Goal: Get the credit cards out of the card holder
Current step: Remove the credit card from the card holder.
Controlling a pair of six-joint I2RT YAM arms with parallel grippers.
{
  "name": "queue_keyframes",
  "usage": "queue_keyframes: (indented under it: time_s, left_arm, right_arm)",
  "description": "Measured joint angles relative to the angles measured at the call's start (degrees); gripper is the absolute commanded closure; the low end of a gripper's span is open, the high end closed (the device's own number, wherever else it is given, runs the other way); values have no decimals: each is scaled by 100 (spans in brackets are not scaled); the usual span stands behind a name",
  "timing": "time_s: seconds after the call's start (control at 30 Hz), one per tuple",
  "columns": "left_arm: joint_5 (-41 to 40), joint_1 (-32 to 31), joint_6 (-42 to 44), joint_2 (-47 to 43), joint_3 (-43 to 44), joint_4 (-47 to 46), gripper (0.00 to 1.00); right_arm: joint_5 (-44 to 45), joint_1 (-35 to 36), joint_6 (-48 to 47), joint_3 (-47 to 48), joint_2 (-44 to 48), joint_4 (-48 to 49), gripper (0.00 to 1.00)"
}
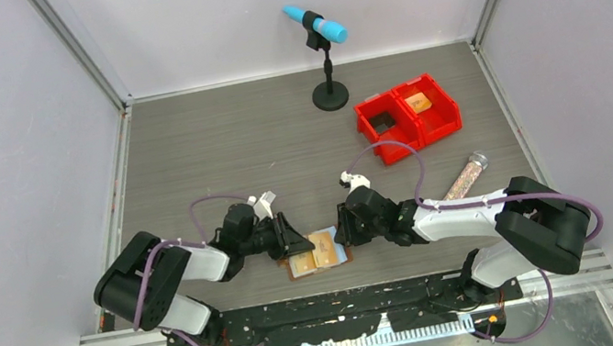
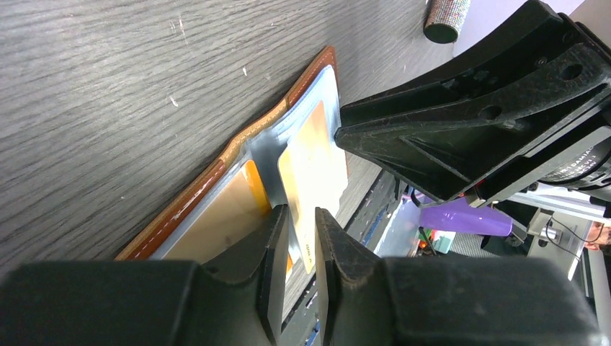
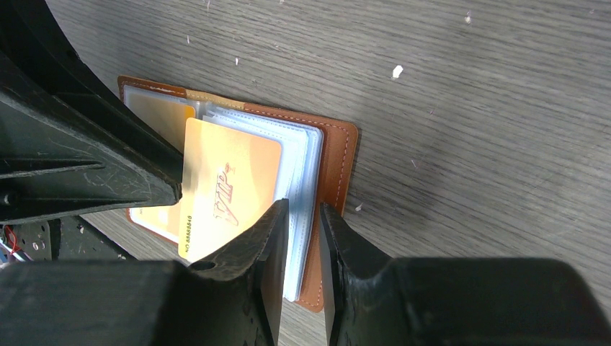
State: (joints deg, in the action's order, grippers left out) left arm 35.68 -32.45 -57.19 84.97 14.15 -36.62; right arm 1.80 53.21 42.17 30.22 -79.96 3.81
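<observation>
Right wrist: right gripper (image 3: 297, 238) clamped on card holder (image 3: 335, 158) edge; left gripper (image 2: 301, 241) closing on card (image 2: 317, 158).

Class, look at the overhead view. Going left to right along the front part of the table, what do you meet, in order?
left gripper → card holder → right gripper → tube

Two joined red bins (image 1: 408, 117) sit on the grey table (image 1: 214, 141); the right one holds a small orange item (image 1: 419, 102). A blue mic (image 1: 332, 31) on a black stand is left of and behind the bins. A speckled tube (image 1: 465, 176) lies just in front of them.
</observation>
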Motion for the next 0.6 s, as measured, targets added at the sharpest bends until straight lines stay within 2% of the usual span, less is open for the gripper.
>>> queue_keyframes:
  time_s: [0.2, 0.37, 0.6]
  left_arm:
    - [22, 2, -101, 142, -15, -138, 79]
    - [42, 0, -269, 289, -74, -439, 100]
    - [42, 2, -439, 317, -188, -752, 100]
  right_arm:
    - [0, 0, 0, 0, 0, 0, 70]
    - [0, 0, 0, 0, 0, 0, 70]
    - [7, 0, 2, 0, 0, -7, 72]
